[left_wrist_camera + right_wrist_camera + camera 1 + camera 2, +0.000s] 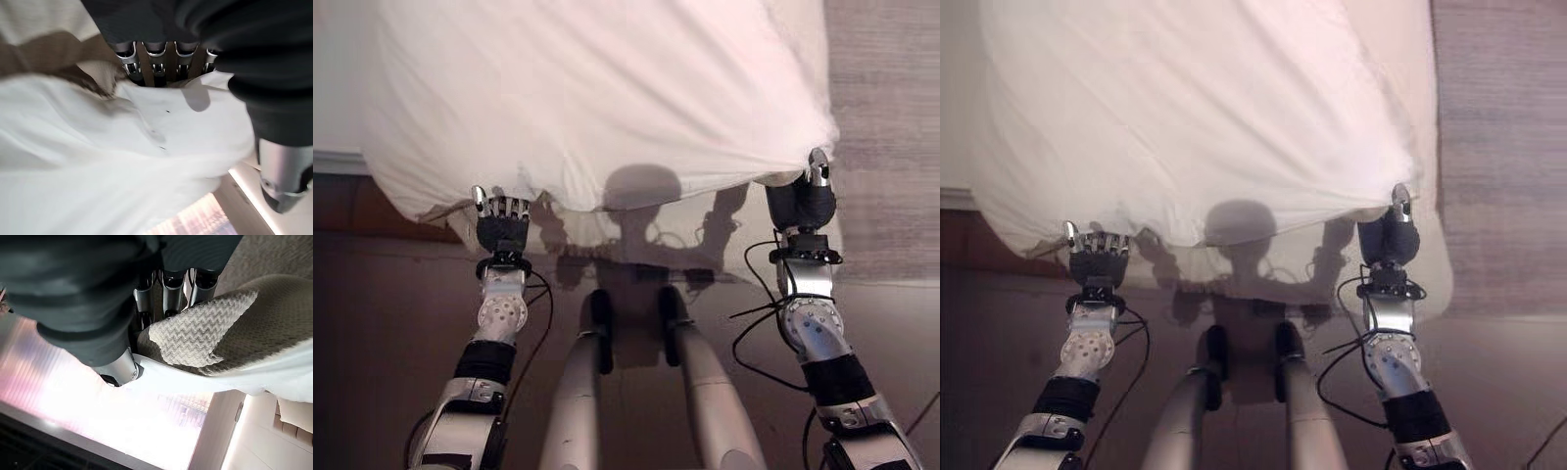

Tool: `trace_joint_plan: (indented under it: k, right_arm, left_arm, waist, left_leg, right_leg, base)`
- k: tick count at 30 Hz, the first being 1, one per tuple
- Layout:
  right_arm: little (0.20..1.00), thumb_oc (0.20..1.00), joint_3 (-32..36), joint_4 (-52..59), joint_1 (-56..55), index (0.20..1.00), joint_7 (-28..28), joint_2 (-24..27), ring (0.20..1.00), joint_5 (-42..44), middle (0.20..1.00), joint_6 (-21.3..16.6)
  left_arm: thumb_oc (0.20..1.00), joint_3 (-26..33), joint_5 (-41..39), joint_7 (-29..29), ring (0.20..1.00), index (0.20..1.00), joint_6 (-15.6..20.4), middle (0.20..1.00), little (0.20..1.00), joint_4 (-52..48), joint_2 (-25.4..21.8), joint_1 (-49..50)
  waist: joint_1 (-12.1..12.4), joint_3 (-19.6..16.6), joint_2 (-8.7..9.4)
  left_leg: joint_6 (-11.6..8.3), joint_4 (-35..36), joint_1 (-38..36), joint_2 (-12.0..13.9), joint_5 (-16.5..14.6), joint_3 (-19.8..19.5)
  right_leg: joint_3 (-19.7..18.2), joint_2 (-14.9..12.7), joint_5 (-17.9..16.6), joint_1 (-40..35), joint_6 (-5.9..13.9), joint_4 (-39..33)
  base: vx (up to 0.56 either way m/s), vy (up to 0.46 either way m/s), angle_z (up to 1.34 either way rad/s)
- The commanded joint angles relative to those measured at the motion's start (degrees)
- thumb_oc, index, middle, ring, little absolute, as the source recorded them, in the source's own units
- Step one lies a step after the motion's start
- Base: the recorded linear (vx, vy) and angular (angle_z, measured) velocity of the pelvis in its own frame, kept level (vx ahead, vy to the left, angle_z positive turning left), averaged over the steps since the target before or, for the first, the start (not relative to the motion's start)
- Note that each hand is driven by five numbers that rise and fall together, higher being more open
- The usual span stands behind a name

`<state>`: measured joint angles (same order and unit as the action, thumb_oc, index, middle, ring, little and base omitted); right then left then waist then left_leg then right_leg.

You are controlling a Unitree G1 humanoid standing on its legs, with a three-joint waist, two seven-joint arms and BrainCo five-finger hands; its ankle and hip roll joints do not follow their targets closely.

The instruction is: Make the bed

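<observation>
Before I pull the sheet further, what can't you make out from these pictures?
- The bed under the raised white sheet: the sheet hides it in both eye views.
- Left hand: in its wrist view the open fingers reach the sheet's edge, but whether the tips touch it is unclear.
- Right hand: in its wrist view the fingers close on the sheet's edge and a textured blanket; their tips are hidden.
- The sheet's far end, cut off by the top edge.

White sheet hangs from the right hand only, blocking reach ahead; floor beneath open.
</observation>
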<state>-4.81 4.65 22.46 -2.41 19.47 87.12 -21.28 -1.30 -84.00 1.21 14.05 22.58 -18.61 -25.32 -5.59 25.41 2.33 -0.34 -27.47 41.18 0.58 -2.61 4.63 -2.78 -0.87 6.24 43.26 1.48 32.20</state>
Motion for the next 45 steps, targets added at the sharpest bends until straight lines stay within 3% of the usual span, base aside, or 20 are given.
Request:
trace_joint_plan:
  k: [1,9,14,20,25,34,39,45]
  right_arm:
    - [0.2,0.2,2.8,9.3,-3.2,0.2,-4.3,2.6,0.2,-2.9,0.2,-3.5]
    - [0.2,0.2,0.3,13.0,-2.3,0.2,-6.3,3.8,0.2,-2.1,0.2,-2.1]
    - [0.2,0.2,-2.1,14.6,-1.7,0.2,-8.1,3.6,0.2,-0.8,0.2,-1.2]
    - [0.2,0.2,-6.5,16.7,-1.2,0.2,-9.4,3.3,0.2,1.0,0.2,-1.2]
    - [0.2,0.2,-9.5,16.8,-1.3,0.2,-9.7,2.6,0.2,2.0,0.2,-0.9]
    - [0.2,0.2,-13.3,16.4,-0.9,0.2,-8.6,-0.2,0.2,3.4,0.2,-2.4]
    - [0.2,0.2,-13.4,16.8,-1.5,0.2,-7.8,-1.2,0.2,3.1,0.2,-3.3]
    - [0.2,0.2,-11.8,17.0,-2.7,0.2,-7.9,-1.2,0.2,3.1,0.2,-3.7]
  left_arm:
    - [1.0,-5.0,4.2,-2.3,1.0,1.0,-3.1,1.0,1.0,-1.5,3.8,6.2]
    - [1.0,-14.2,4.2,-6.9,1.0,1.0,-10.2,1.0,1.0,-8.0,3.1,16.0]
    - [1.0,-21.8,5.3,-10.7,1.0,1.0,-15.5,1.0,1.0,-10.9,0.2,19.7]
    - [1.0,-34.6,6.7,-17.4,1.0,1.0,-23.3,1.0,1.0,-14.0,-4.3,17.4]
    - [1.0,-40.9,6.3,-21.5,1.0,1.0,-26.4,1.0,1.0,-14.6,-3.0,11.7]
    - [1.0,-45.1,2.5,-19.6,1.0,1.0,-22.7,1.0,1.0,-14.0,6.6,0.3]
    - [1.0,-40.8,-0.2,-18.2,1.0,1.0,-18.6,1.0,1.0,-13.2,11.2,-2.7]
    - [1.0,-36.3,-1.1,-18.8,1.0,1.0,-16.6,1.0,1.0,-13.8,11.7,-2.8]
  waist:
    - [-1.7,-4.3,-2.76]
    - [-1.2,-3.2,-2.69]
    - [-1.0,-2.6,-2.56]
    - [-1.6,-2.6,-2.06]
    - [-2.3,-3.2,-1.26]
    - [-3.6,-4.7,-0.19]
    - [-4.4,-5.4,0.35]
    - [-4.5,-5.8,0.55]
  left_leg:
    - [-1.21,0.4,-0.2,-1.1,-1.1,0.7]
    - [-0.93,0.9,-0.4,-1.4,-0.6,0.3]
    - [-0.82,1.1,-0.7,-1.4,-0.5,0.1]
    - [-0.93,0.9,-0.9,-1.3,-0.6,0.0]
    - [-1.14,0.5,-0.6,-1.1,-0.7,-0.1]
    - [-1.32,0.1,-0.2,-0.8,-1.1,0.2]
    - [-1.39,-0.1,0.2,-0.5,-1.1,0.5]
    - [-1.5,-0.4,0.5,-0.3,-1.1,0.5]
  right_leg:
    - [-0.1,0.5,-5.5,-0.4,4.58,-6.4]
    - [0.0,0.5,-6.0,-1.0,4.58,-7.2]
    - [0.0,0.5,-6.0,-1.3,4.56,-7.3]
    - [0.1,0.6,-5.8,-1.5,4.54,-7.0]
    - [-0.1,0.7,-5.8,-1.3,4.57,-6.7]
    - [-0.5,1.2,-5.8,-0.4,4.55,-6.2]
    - [-0.9,1.7,-5.7,0.0,4.5,-5.9]
    - [-0.8,1.8,-5.7,0.2,4.38,-5.7]
  base:
    - [0.0,0.0,0.0]
    - [0.0,-0.004,0.0]
    - [0.0,0.0,0.0]
    - [0.0,0.0,0.0]
    - [0.0,-0.014,0.01]
    - [0.0,-0.001,0.0]
    - [0.0,-0.006,-0.02]
    - [0.0,-0.006,-0.03]
